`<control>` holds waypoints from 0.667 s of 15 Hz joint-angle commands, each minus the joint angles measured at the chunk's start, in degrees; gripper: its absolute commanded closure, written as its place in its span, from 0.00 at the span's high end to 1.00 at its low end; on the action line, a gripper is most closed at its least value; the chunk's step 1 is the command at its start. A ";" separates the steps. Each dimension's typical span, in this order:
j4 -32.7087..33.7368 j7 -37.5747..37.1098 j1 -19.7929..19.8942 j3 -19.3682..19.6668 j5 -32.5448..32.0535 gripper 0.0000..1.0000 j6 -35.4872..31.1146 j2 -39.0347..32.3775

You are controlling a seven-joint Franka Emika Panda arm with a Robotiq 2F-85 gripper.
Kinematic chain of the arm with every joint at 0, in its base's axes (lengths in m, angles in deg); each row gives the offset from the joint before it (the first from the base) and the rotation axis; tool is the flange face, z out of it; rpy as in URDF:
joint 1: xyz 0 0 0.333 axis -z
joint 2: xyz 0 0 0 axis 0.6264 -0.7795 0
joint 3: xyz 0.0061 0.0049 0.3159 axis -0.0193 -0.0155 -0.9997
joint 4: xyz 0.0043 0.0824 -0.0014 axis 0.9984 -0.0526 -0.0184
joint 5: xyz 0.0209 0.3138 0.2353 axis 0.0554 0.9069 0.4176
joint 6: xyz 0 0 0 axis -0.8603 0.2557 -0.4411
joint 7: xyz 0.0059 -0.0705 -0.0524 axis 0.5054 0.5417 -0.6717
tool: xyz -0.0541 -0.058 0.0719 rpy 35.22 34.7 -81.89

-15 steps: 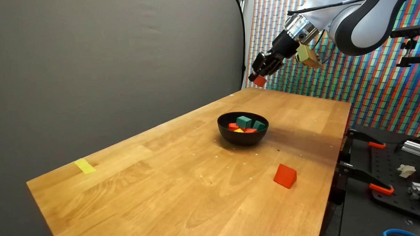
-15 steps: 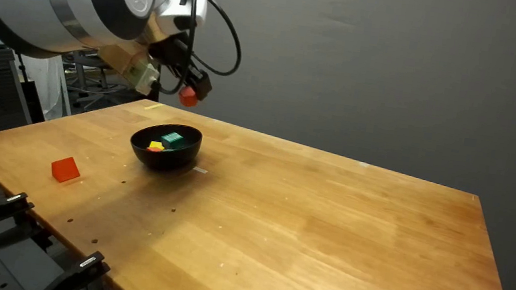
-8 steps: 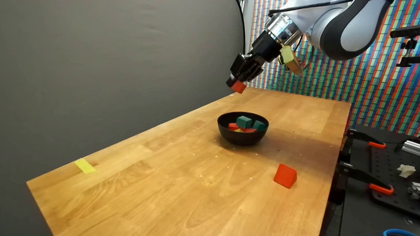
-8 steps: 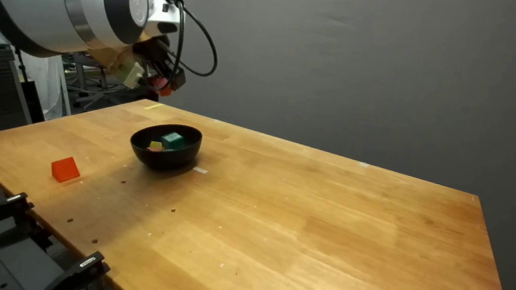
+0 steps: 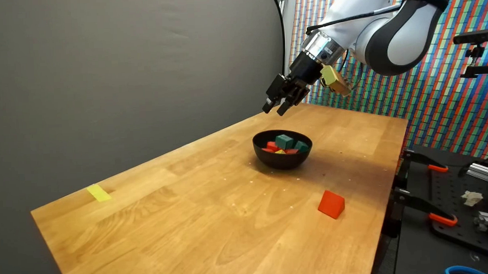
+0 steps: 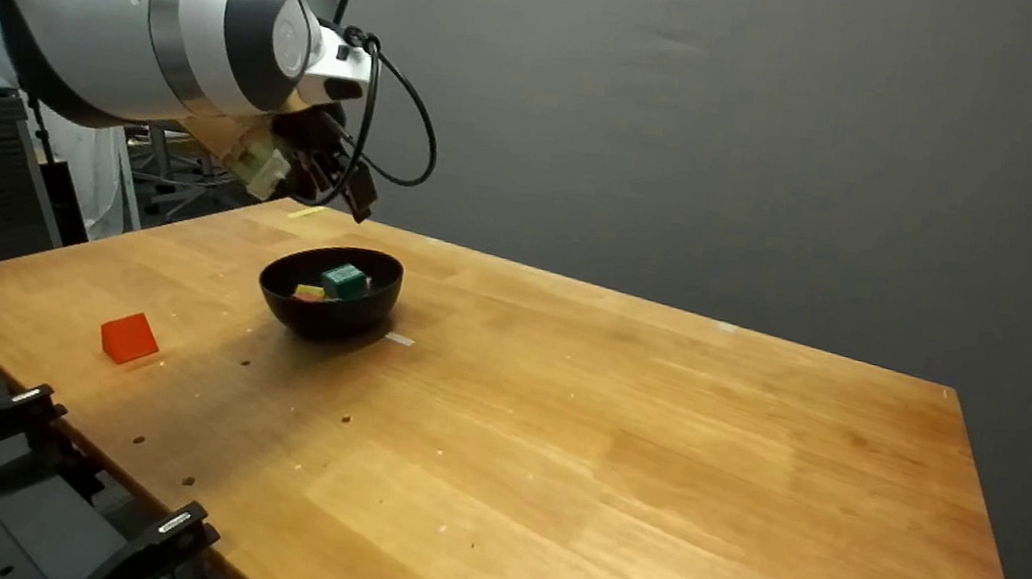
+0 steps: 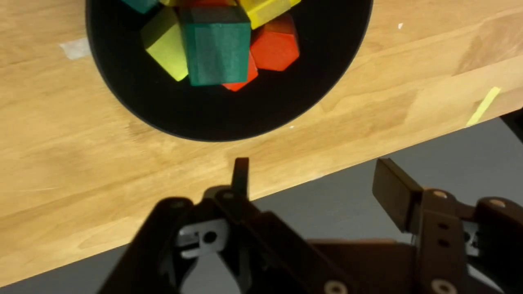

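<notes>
My gripper (image 5: pixel 274 110) stands open above the far side of the black bowl (image 5: pixel 283 162), with nothing between its fingers. In the wrist view the two fingertips (image 7: pixel 241 171) are wide apart, over the table's edge and beyond the bowl's rim (image 7: pixel 220 136). Inside the bowl lie several blocks: a green block (image 7: pixel 218 53) on top, a yellow-green block (image 7: pixel 169 51), a yellow block (image 7: pixel 265 12) and a red block (image 7: pixel 276 49) around it. Some blocks are cut off by the wrist view's top edge. A red wedge (image 5: pixel 331 204) sits alone on the table, outside the bowl.
The wooden table (image 6: pixel 605 444) has a yellow tape strip (image 5: pixel 99 192) near one corner. Black clamps with orange tips (image 5: pixel 443 218) grip its side edge. A grey backdrop (image 6: pixel 749 141) rises behind it. A black cable (image 6: pixel 429 116) loops beside the wrist.
The gripper has moved over toward the bowl and come lower. Its jaws have opened and let go of a red block; another bit of red now shows inside the bowl.
</notes>
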 commanded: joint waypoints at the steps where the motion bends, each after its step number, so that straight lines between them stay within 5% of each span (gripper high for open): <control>1: -0.05 0.00 0.00 0.09 0.01 0.80 0.53 0.55; 2: -1.57 -0.62 0.91 -0.64 -0.83 0.95 1.85 2.33; 7: -10.03 -3.56 10.15 -14.80 -7.34 1.00 11.96 2.78; 10: -9.36 -4.98 8.77 -19.42 -11.96 1.00 19.21 5.74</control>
